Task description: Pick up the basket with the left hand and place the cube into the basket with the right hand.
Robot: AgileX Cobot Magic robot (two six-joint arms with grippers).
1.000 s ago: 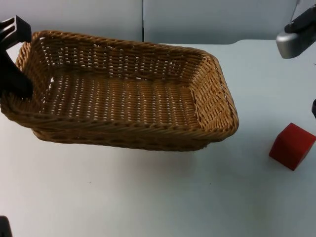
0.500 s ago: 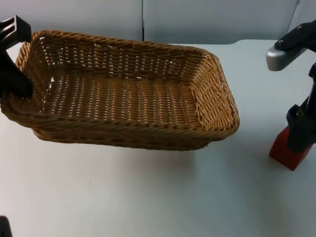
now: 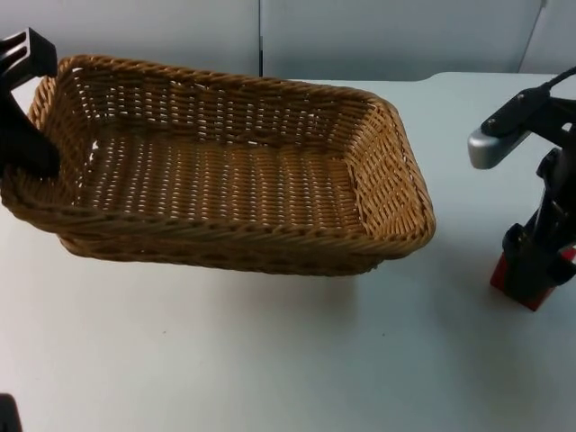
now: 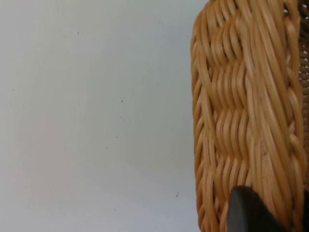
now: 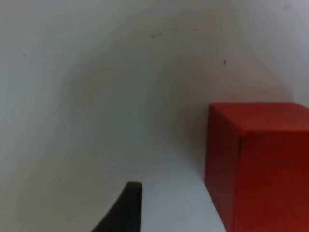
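The woven brown basket (image 3: pixel 225 229) hangs tilted above the white table, held at its left end by my left gripper (image 3: pixel 27 148), which is shut on the rim. The left wrist view has the basket's wicker wall (image 4: pixel 241 111) beside a black fingertip (image 4: pixel 248 212). At the table's right, the red cube (image 3: pixel 524 295) stands on the surface, its top hidden under my right gripper (image 3: pixel 538 261). In the right wrist view the cube (image 5: pixel 258 164) sits apart from a black fingertip (image 5: pixel 128 205), with bare table between them, so the gripper is open.
The white table (image 3: pixel 270 360) spreads in front of the basket and between basket and cube. The grey partition wall (image 3: pixel 360 36) rises behind. The cube lies close to the table's right side.
The right arm has come down from the upper right onto the cube and now covers most of it. The basket and the left gripper have stayed put.
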